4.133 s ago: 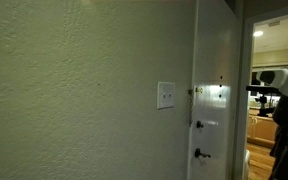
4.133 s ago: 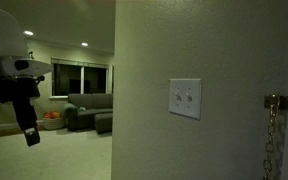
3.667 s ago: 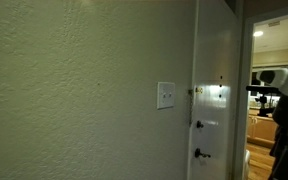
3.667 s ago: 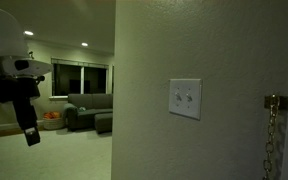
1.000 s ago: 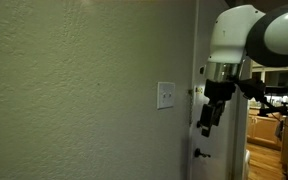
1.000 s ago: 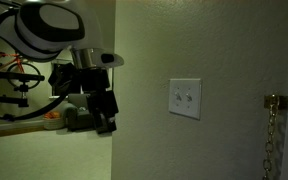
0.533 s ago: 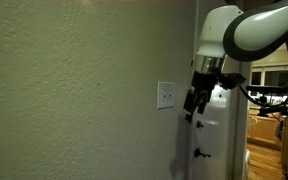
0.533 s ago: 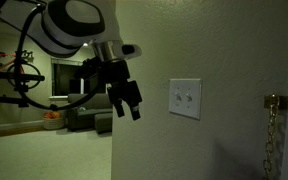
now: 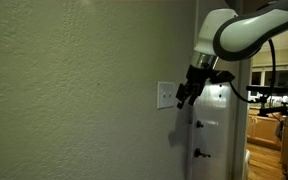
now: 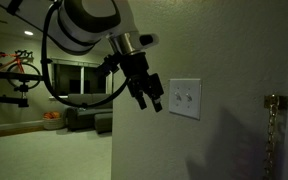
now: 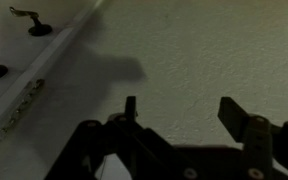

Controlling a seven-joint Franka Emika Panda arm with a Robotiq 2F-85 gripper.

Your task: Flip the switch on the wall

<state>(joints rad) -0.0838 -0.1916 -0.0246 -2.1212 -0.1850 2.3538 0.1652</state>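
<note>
Greenish-beige wall (image 9: 74, 90): bumpy finish, dimly lit, filling the 9 o'clock side in an exterior view.
Switch (image 9: 166, 95): small white plate on the wall, taller than wide, close to the wall's edge by the door.
Door (image 9: 220, 130): smooth and white, at 3 o'clock of the switch; a dark knob (image 9: 200, 154) sits at 5 o'clock of the plate, with a smaller dark fitting above it.
Arm (image 9: 229, 35): white, entering from 2 o'clock and bending down toward the plate.
Jaws: dark, tips at the plate's 3 o'clock edge; contact cannot be told from this angle.

Wall, other side on (image 10: 224, 45): same rough surface, ending in a corner at 9 o'clock in an exterior view.
Switch there (image 10: 184, 98): white plate with two small toggles side by side.
Arm there (image 10: 84, 20): comes in from 11 o'clock, with black cables looping beneath it.
Jaws there: angled down toward 4 o'clock, tips just beside the plate's 9 o'clock edge.
Chain (image 10: 271, 135): brass-coloured, hanging at 3 o'clock, well apart from the plate.
Sofa (image 10: 84, 112): dark, in the lit room past the corner.

Fingers (image 11: 131, 108), wrist view: two dark tips set apart, with bare textured wall between them, so the jaws are spread.
Door handle (image 11: 29, 20): dark, at 10 o'clock.
</note>
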